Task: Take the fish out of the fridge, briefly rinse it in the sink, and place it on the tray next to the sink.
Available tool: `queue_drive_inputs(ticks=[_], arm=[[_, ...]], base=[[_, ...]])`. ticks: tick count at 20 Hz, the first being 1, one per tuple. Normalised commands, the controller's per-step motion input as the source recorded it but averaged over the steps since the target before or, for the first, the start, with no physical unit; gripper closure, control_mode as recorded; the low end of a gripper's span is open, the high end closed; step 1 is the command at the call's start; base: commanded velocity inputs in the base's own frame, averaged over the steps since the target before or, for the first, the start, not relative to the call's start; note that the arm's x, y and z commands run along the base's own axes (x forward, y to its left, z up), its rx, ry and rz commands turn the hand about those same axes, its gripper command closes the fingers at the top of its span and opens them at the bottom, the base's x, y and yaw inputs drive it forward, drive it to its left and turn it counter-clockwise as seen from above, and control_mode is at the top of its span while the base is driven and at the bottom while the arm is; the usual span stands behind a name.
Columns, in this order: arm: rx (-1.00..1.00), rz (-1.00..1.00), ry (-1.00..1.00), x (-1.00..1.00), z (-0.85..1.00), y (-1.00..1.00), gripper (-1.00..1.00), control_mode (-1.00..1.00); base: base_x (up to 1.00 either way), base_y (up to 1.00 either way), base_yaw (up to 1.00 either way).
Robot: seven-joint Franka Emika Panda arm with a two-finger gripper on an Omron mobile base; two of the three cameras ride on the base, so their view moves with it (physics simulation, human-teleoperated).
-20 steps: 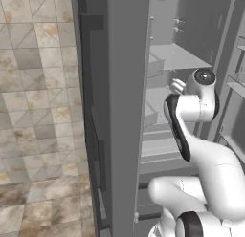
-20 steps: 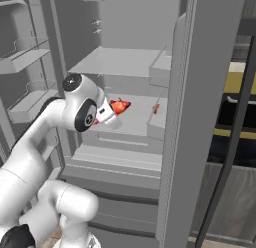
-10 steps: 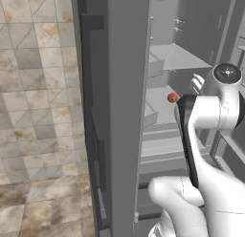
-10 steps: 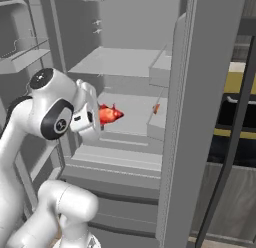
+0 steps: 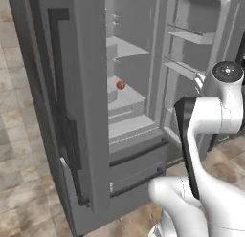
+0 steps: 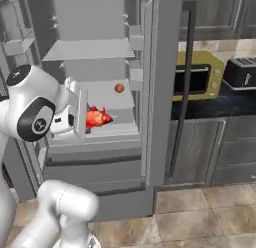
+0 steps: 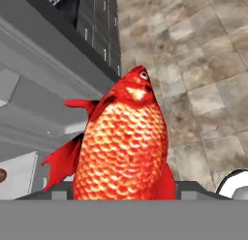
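Kitchen backdrop: tiled floor [image 6: 200,212], dark cabinets. Fridge [image 6: 100,92] open, doors swung wide, grey shelves bare but for small round brown item [image 6: 119,88] beyond jaws. Jaws [image 6: 84,118] pinch fish [image 6: 97,117], head pointing outward, clear of shelves.

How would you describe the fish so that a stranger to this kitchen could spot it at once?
Find the tall grey fridge standing open, then the white robot arm in front of its shelves. The fish sticks out of the end effector at the arm's tip. It is bright red, scaly and finned, unlike the small round brownish ball on the shelf behind.
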Motion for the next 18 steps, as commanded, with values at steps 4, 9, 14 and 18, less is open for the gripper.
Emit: queue_drive_inputs(ticks=[4, 9, 14, 18], arm=[[0.00, 0.00, 0.00, 0.00, 0.00, 0.00, 1.00, 1.00], [0.00, 0.00, 0.00, 0.00, 0.00, 0.00, 1.00, 1.00], [0.00, 0.00, 0.00, 0.00, 0.00, 0.00, 1.00, 1.00], [0.00, 0.00, 0.00, 0.00, 0.00, 0.00, 1.00, 1.00]], base=[[-0.74, 0.24, -0.94], [-0.09, -0.02, -1.00], [0.00, -0.33, -1.00], [0.08, -0.49, -0.96]])
